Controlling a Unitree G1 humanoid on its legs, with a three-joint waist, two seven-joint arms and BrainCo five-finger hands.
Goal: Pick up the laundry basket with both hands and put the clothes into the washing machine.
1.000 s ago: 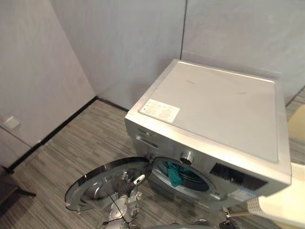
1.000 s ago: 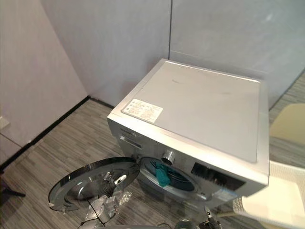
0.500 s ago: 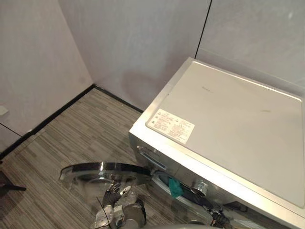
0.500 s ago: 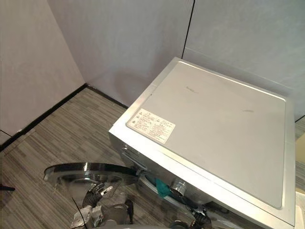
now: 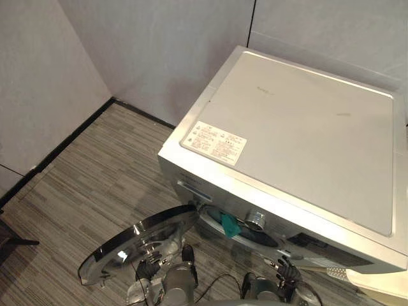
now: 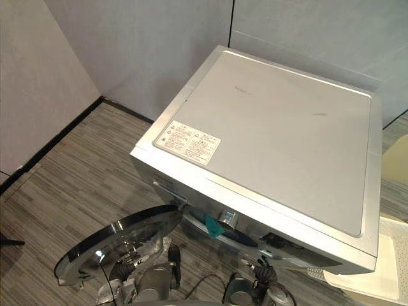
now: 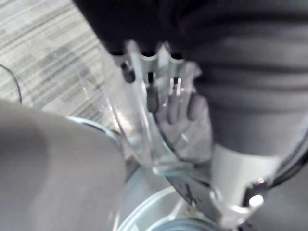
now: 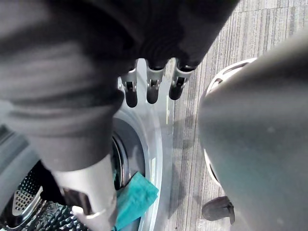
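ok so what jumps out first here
A silver washing machine stands by the back wall, its round door swung wide open toward the robot's left. A teal cloth hangs out of the drum opening, and a white laundry basket shows at the machine's right.

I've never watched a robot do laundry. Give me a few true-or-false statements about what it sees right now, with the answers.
1. The washer's door is open. True.
2. The basket sits on top of the washer. False: it stands beside the washer, on the robot's right.
3. A teal cloth hangs at the washer's opening. True.
4. A sticker is on the door. False: it is on the washer's top, near the front edge.
5. Both hands hold the basket. False: the left hand is by the door and the right hand by the opening, both apart from the basket.
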